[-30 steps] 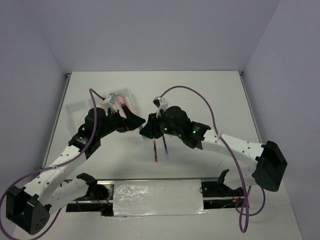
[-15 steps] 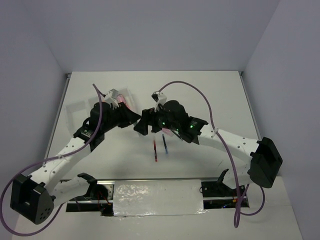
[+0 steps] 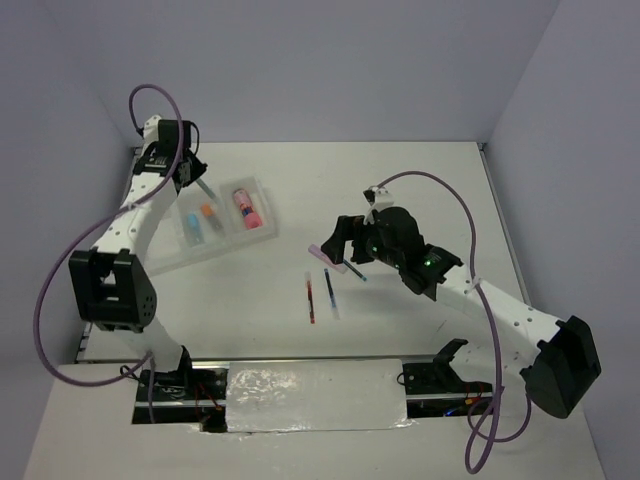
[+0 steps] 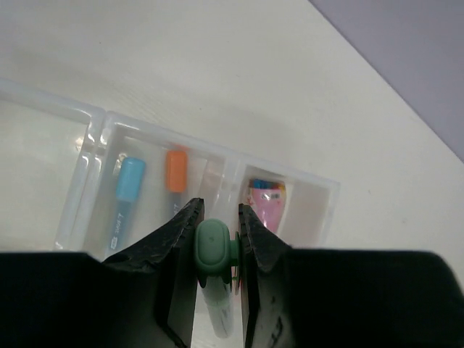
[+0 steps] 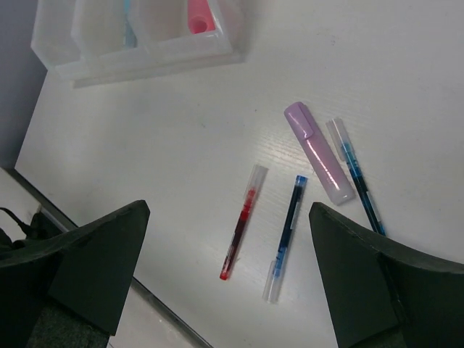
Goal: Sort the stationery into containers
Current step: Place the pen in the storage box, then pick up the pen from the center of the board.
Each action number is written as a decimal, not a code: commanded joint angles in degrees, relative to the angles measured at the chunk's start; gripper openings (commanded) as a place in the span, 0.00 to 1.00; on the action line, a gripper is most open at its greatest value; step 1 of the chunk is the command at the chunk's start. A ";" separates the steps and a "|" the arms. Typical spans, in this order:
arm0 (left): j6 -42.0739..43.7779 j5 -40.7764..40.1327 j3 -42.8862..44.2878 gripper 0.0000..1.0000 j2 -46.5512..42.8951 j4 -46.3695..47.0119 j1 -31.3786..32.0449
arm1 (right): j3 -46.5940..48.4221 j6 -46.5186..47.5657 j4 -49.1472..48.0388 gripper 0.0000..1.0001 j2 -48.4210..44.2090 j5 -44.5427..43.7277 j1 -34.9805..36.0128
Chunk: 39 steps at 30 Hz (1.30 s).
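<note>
Swung apart: left end effector [image 4: 218, 208] pinches round-capped green highlighter [image 4: 214, 250]; right end effector [image 5: 228, 208] spread.

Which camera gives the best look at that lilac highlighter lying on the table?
The right wrist view: the lilac highlighter lies whole and large there, cap and barrel plain. The top external view shows it only as a small lilac sliver. The left wrist view does not show it.
</note>
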<state>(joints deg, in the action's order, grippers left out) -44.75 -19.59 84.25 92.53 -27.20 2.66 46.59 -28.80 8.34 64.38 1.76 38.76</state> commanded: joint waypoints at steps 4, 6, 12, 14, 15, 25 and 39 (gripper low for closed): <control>1.60 -8.53 8.83 0.24 10.99 -10.41 -0.19 | -1.33 3.56 0.54 1.00 -2.15 0.44 -0.18; 1.07 -9.14 8.04 0.26 12.05 -10.15 -0.46 | -0.80 4.45 0.89 1.00 -1.19 -0.09 -0.27; 0.37 -8.88 5.05 0.51 13.11 -8.48 -1.34 | 3.15 11.73 1.51 1.00 5.56 -0.36 -0.62; 0.37 -8.18 5.31 0.82 13.46 -8.83 -1.51 | 6.40 16.39 4.38 0.99 9.08 0.00 -0.62; 0.11 -8.35 5.49 0.99 13.46 -9.70 -1.60 | 8.67 17.71 5.36 0.98 12.84 -1.22 -0.71; 5.62 1.47 -1.96 0.99 -3.12 -8.42 -0.37 | 20.38 27.12 11.08 0.52 33.33 -3.78 0.52; 15.83 13.88 -23.51 0.99 -27.58 -6.55 2.09 | 27.59 27.66 13.37 0.45 44.33 -5.19 2.55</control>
<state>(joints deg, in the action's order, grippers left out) -31.70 -8.71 61.95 66.41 -34.48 4.80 71.20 -1.72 20.86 106.91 -2.76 40.91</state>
